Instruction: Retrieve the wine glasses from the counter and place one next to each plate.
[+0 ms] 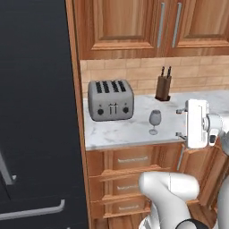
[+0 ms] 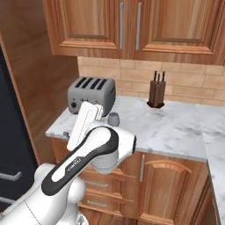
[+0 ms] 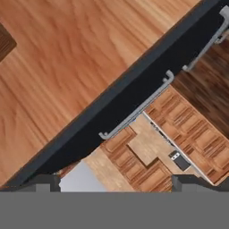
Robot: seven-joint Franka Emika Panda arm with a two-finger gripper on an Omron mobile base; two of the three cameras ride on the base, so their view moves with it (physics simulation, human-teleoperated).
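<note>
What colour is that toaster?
Silver-grey toaster with dark slots, clearest in the left base view.

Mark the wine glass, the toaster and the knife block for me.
wine glass (image 1: 154,117), left base view, on its bowl.
toaster (image 1: 111,103), left base view, on its front face.
knife block (image 2: 156,94), right base view, on its wooden body.

One wine glass (image 1: 154,120) stands on the desk (image 1: 120,132); in the right base view it shows as a grey bowl (image 2: 114,118) behind the arm. One toaster (image 1: 110,99) sits there, with four slots on top. One knife block (image 1: 163,87) holds two dark handles in the left base view, three in the right base view (image 2: 157,93). Three drawer fronts (image 1: 129,159) stack under the desk. One white arm carries one tool (image 1: 182,121). The dark fridge (image 3: 134,96) shows two long grey handles in the hand view.
</note>
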